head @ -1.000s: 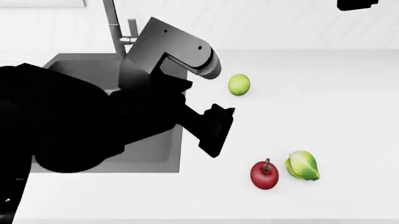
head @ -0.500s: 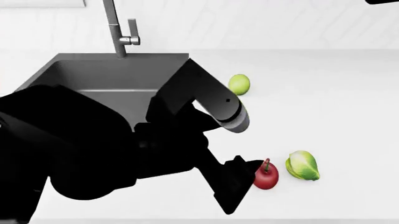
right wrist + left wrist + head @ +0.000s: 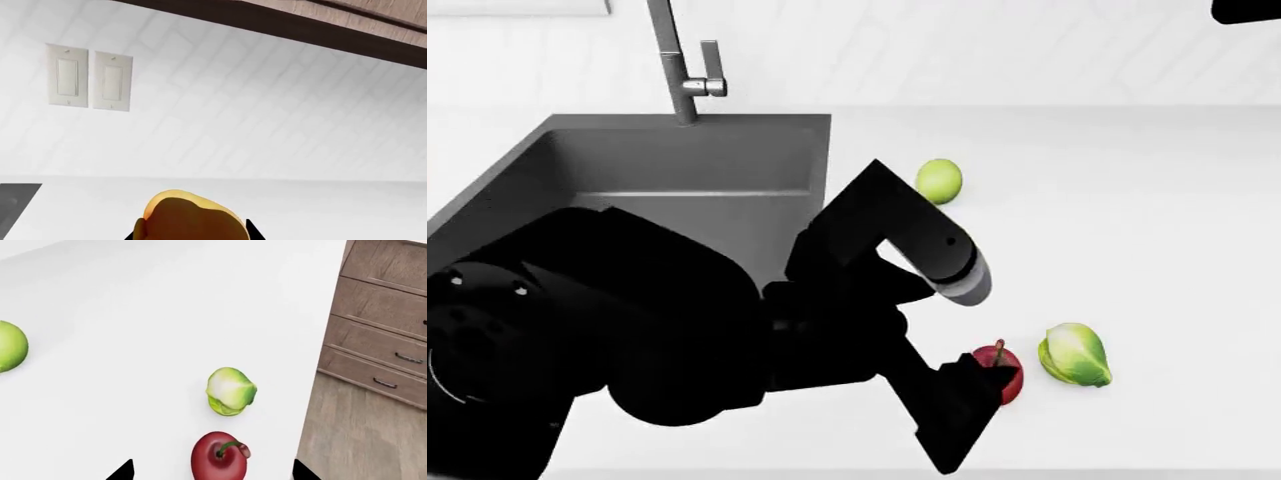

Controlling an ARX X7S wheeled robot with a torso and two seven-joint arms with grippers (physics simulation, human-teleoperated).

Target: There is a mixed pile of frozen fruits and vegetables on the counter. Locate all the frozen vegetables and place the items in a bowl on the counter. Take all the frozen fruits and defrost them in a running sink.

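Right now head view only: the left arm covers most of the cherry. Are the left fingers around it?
Observer: Left wrist view shows the left gripper open, one fingertip on each side of the cherry, not closed on it.
Operator: Can't see the other fruit anywhere on the counter.
Observer: Right wrist view has it: the orange ball sits between the right gripper's fingertips, apparently held, with the wall switches behind it.
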